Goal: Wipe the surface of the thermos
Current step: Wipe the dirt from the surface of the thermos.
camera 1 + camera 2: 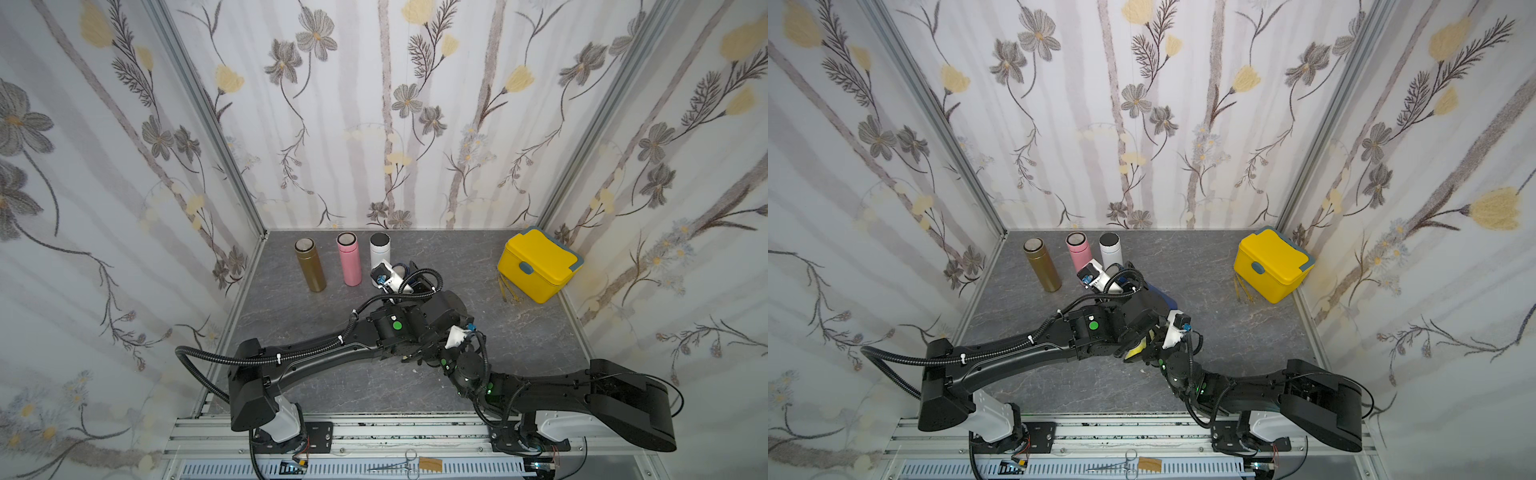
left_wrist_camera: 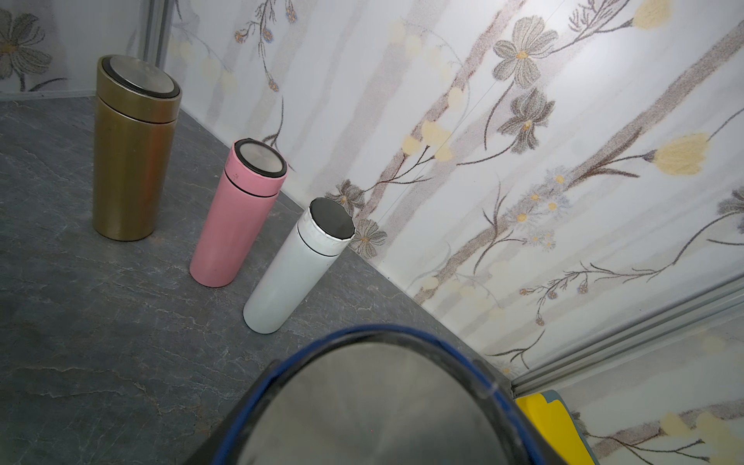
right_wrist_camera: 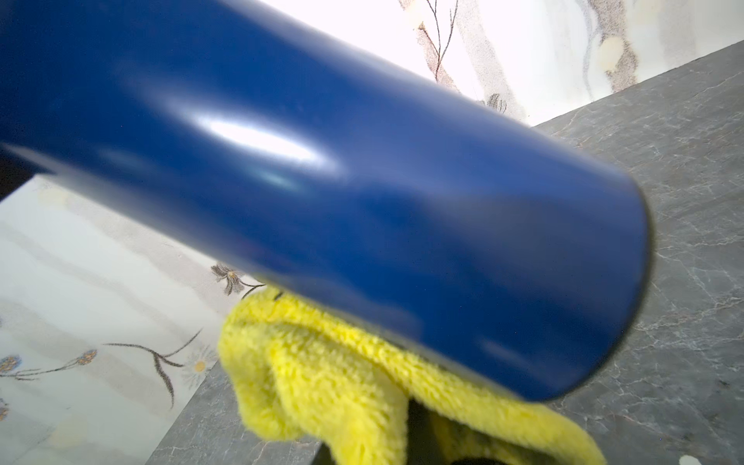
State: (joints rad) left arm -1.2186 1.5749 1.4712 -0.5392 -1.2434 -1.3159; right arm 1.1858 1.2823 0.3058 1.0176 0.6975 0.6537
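Observation:
The blue thermos (image 3: 362, 181) is held off the table, lying at a tilt. Its steel lid (image 2: 374, 414) fills the near part of the left wrist view. My left gripper (image 2: 374, 402) is shut on the thermos, with dark fingers (image 2: 257, 382) showing at its sides. In a top view, part of the blue thermos (image 1: 1158, 294) peeks out past the left gripper (image 1: 1133, 286). A fluffy yellow cloth (image 3: 330, 378) presses against the underside of the thermos near its base. My right gripper (image 3: 422, 443) is shut on the cloth (image 1: 1136, 351), just below the left wrist.
Gold (image 1: 311, 266), pink (image 1: 349, 259) and white (image 1: 380, 249) thermoses stand in a row by the back wall. A yellow lidded box (image 1: 538, 264) sits in the back right corner. The two arms overlap at the middle of the grey table (image 1: 519, 332). Walls enclose three sides.

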